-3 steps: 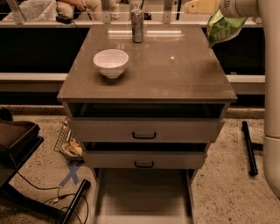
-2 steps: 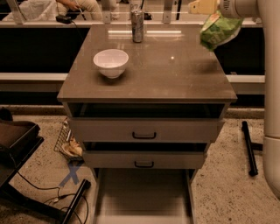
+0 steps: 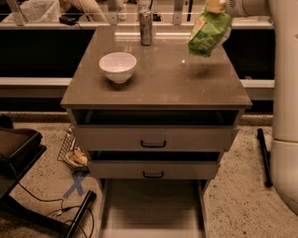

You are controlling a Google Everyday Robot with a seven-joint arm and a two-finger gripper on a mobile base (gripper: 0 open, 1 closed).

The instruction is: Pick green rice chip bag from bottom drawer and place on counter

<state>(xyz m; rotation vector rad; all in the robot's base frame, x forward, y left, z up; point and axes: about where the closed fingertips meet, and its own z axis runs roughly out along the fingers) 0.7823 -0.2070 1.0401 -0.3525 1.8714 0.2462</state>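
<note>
Gripper [image 3: 215, 6] above rear right corner of counter [image 3: 158, 88], clamped on top of green rice chip bag [image 3: 209, 32]; long axis vertical, hanging clear of surface directly below.

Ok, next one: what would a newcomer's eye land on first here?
The green rice chip bag dangles from the pincer at the top right, in the air above the counter's far right corner. On the counter sit a white bowl at left and a can at the back; below, the bottom drawer stands pulled out.
</note>
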